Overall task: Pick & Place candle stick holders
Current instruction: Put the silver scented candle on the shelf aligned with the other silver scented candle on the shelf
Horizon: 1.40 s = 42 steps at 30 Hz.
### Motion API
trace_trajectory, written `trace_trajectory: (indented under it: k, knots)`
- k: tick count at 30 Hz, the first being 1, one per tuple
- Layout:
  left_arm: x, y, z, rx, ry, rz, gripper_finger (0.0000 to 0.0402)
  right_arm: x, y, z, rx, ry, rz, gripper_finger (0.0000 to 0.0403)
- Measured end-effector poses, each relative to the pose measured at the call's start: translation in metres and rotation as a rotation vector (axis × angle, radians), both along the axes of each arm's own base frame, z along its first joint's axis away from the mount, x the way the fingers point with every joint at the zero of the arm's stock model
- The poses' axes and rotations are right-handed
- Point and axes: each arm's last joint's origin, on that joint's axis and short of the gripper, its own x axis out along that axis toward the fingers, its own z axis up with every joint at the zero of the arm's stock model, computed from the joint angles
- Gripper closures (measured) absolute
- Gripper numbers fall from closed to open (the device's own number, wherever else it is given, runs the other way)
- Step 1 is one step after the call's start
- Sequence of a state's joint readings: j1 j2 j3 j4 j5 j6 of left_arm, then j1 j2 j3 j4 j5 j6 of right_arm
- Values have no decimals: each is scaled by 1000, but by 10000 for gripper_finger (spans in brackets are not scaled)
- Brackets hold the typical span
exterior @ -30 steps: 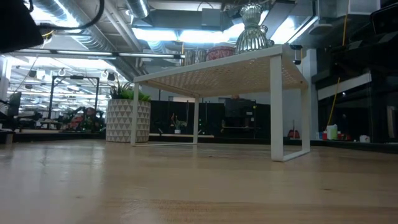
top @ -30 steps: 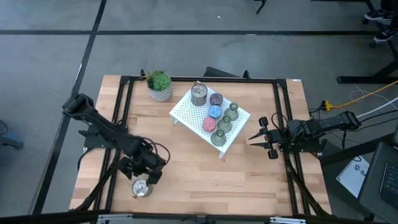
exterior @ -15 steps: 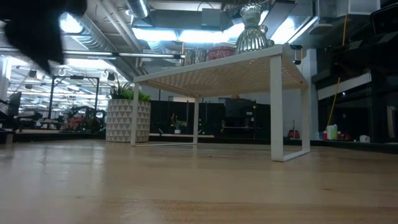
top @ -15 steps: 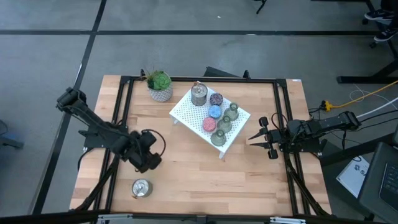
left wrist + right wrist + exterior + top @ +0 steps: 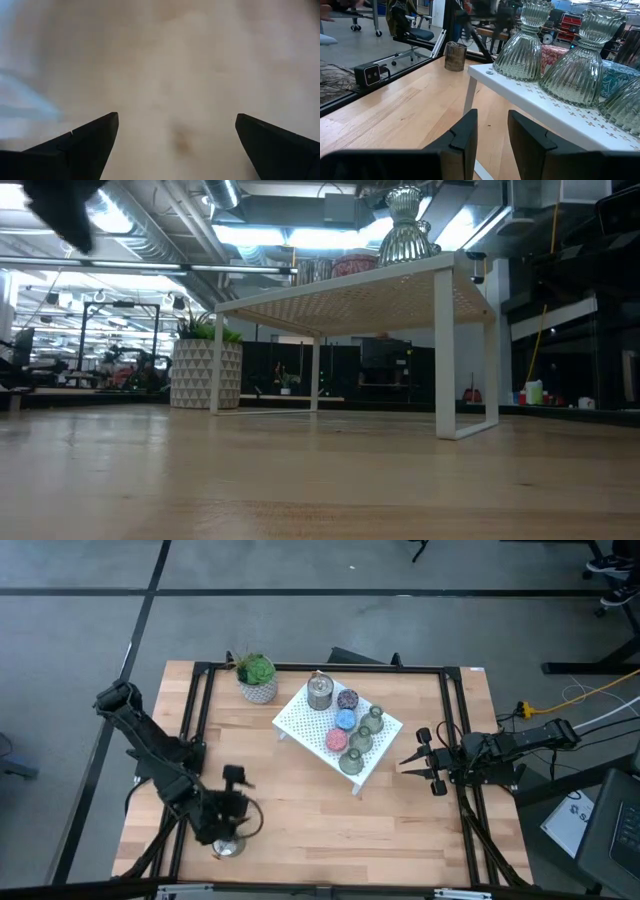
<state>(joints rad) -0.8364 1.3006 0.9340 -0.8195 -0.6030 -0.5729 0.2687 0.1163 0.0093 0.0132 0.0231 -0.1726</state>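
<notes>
At the near left corner of the wooden worktop [image 5: 300, 815], the left arm runs from its elbow at the left edge toward the near edge and bends down over a shiny silver candle stick holder [image 5: 227, 844] that stands alone on the boards. The left pincer [image 5: 232, 825] hangs just above that holder and slightly farther in, partly covering it from overhead; its wrist view shows the two dark fingers [image 5: 85, 142] spread wide apart over blurred wood with nothing between them. To the right, the right arm lies low along the right side of the worktop, stretched level toward the middle. The right pincer [image 5: 418, 764] sits apart from the near corner of the white perforated stand [image 5: 300, 718], its fingers [image 5: 462, 135] close together with only a narrow gap and empty, aimed at the stand's edge. On that stand, in the middle of the worktop, rest the other holders: three olive-green bell-shaped ones [image 5: 360, 740] along the side facing the right pincer, then a pink one [image 5: 336, 740], a blue one [image 5: 346, 720], a purple one [image 5: 348, 699], and a second silver one [image 5: 319, 692] at the far end. Farthest back, a green potted plant [image 5: 257, 677] stands beside the stand.
</notes>
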Motion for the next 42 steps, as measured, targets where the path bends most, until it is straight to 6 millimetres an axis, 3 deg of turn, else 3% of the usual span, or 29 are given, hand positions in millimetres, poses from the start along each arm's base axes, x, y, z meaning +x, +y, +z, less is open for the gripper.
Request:
trace_trajectory:
  k: [5, 8, 17, 22, 28, 42]
  knots:
    - [0, -20, 6, -131, -81, -88, 2, 0, 0, 0, 0, 0, 0, 291]
    - [1, -22, 8, -171, -118, -65, 2, 0, 0, 0, 0, 0, 0, 290]
    - [0, -28, 8, -339, -15, -95, 2, 0, 0, 0, 0, 0, 0, 290]
    - [1, -29, 9, -438, -27, 3, 2, 0, 0, 0, 0, 0, 0, 290]
    - [1, -30, 9, -490, 3, 21, 2, 0, 0, 0, 0, 0, 0, 290]
    - [-9, -41, 10, -510, 63, -127, 2, 0, 0, 0, 0, -1, 0, 290]
